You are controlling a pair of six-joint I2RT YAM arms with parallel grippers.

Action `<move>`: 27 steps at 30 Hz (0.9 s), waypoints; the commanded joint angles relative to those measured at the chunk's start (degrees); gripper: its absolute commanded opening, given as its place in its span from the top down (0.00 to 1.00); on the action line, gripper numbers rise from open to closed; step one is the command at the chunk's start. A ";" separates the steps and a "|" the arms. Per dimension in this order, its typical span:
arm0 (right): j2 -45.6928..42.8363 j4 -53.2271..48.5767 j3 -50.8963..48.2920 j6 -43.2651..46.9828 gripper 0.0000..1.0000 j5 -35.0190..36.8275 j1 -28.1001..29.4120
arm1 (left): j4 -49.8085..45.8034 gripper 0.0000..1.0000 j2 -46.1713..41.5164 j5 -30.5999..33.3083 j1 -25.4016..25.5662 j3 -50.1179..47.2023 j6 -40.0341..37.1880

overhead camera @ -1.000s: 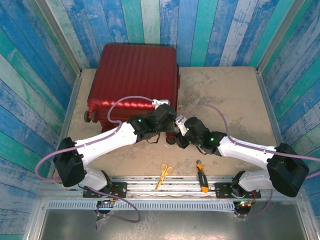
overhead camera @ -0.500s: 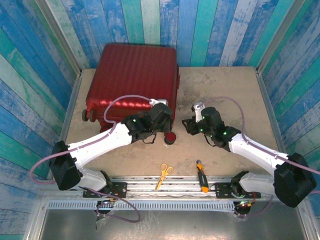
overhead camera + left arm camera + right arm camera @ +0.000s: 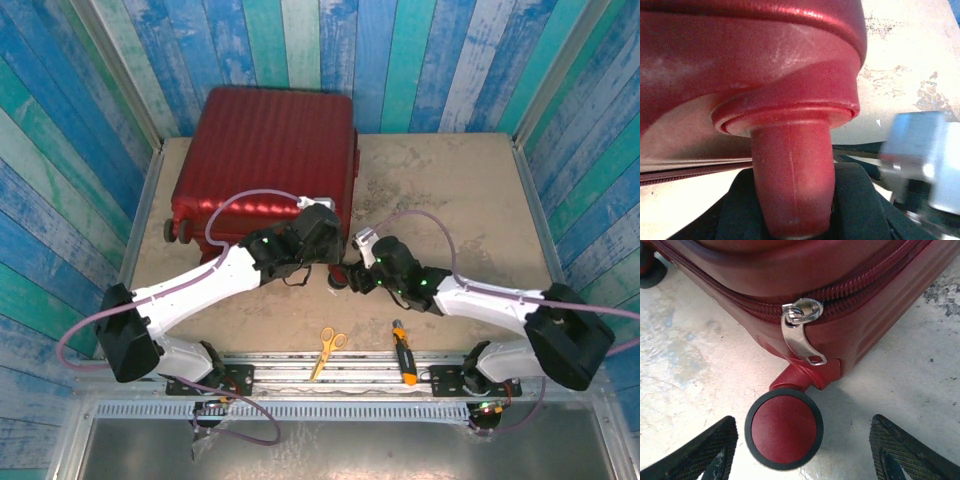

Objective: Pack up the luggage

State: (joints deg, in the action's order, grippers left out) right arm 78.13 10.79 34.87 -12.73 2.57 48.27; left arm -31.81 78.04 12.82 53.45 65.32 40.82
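Observation:
The luggage (image 3: 270, 150) is a dark-red ribbed suitcase lying closed at the back left of the table. My left gripper (image 3: 334, 262) is at its near right corner, and in the left wrist view the gripper (image 3: 795, 212) is shut on the red wheel stem (image 3: 792, 175). My right gripper (image 3: 352, 273) faces the same corner from the right. In the right wrist view it (image 3: 802, 422) stands open, with the black-rimmed red wheel (image 3: 784, 429) low between its fingers (image 3: 715, 450), untouched. A silver zipper pull (image 3: 800, 335) hangs from the closed zip just above the wheel.
Yellow-handled scissors (image 3: 328, 345) and an orange-and-black screwdriver (image 3: 403, 365) lie near the front rail. Another suitcase wheel (image 3: 178, 232) sticks out at the left. Painted plank walls (image 3: 580, 150) enclose the table on three sides.
The right arm pulled away to the right, then swung back to the wheel with its jaws wider apart. The left gripper kept its hold, and the suitcase shifted slightly left.

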 commanded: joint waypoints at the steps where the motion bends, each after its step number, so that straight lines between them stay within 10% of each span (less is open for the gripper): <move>1: 3.21 3.07 3.77 -1.89 0.27 2.60 0.92 | 11.81 1.00 -8.34 -2.80 0.51 2.31 -5.66; 14: 2.78 -7.09 9.02 -10.86 0.49 14.58 -4.16 | 10.59 1.00 -9.18 -2.43 0.51 2.45 -6.45; 20: -8.06 -10.27 3.84 -9.76 0.47 7.01 -15.64 | 10.35 1.00 -10.00 -1.90 -0.69 2.01 -6.80; 27: -11.43 -12.05 2.07 1.69 0.31 -5.39 -15.13 | 12.39 1.00 -9.23 -2.84 -1.46 2.00 -6.98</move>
State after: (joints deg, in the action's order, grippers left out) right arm 67.00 -0.03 39.16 -16.36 4.84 31.90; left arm -32.45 76.31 11.62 52.12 65.06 40.29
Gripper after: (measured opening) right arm 0.680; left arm 0.505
